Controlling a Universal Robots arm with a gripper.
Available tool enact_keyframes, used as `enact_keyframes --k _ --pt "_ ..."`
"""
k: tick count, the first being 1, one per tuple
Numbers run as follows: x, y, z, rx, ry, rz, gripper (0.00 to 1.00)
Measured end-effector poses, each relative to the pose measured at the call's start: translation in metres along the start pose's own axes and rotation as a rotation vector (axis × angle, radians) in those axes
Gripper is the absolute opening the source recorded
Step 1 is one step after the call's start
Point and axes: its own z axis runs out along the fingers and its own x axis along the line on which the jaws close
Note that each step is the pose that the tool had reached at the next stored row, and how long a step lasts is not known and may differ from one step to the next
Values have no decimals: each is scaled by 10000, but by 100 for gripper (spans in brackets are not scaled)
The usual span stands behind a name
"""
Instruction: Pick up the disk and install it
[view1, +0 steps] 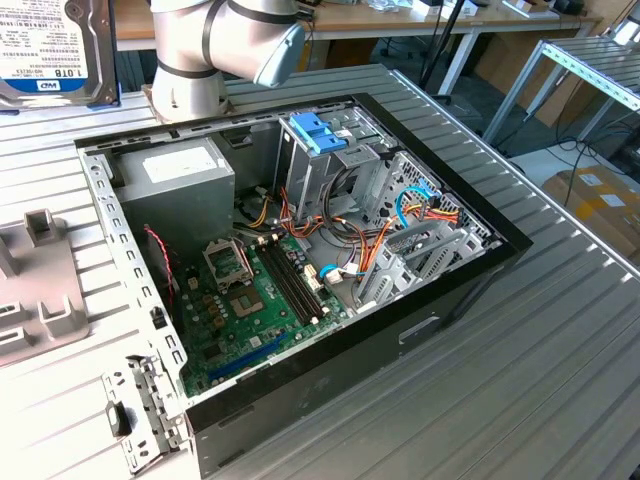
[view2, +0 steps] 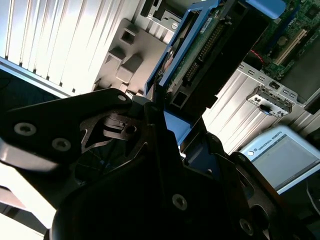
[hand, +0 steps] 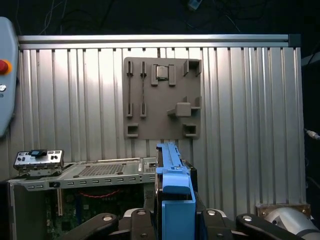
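Observation:
My gripper (hand: 172, 222) is shut on the disk (hand: 172, 187), which stands edge-on between the black fingers (hand: 142, 220) with its blue plastic frame toward the camera. In the second wrist view the disk (view2: 200, 55) shows its green circuit board and connector row, with the gripper (view2: 162, 117) clamped on its blue edge. The exterior view has the disk (view1: 50, 45) at the upper left, white label facing out, held off the table beside the arm (view1: 225, 40). It hangs over the table between the grey fixture plate (hand: 162, 97) and the open computer case (hand: 85, 175).
The open computer case (view1: 470, 285) lies on the ribbed metal table, motherboard (view1: 250, 300) exposed. Inside stand a grey power-supply box (view1: 180, 180) and a metal cage with light-blue handles (view1: 318, 135), amid loose cables. The grey fixture plate (view1: 40, 300) lies at the exterior view's left.

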Motion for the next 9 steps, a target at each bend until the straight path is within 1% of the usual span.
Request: enact_keyframes --k 2,9 --pt "10 -20 4 0 0 0 37" --pt "44 -39 21 0 1 0 37"
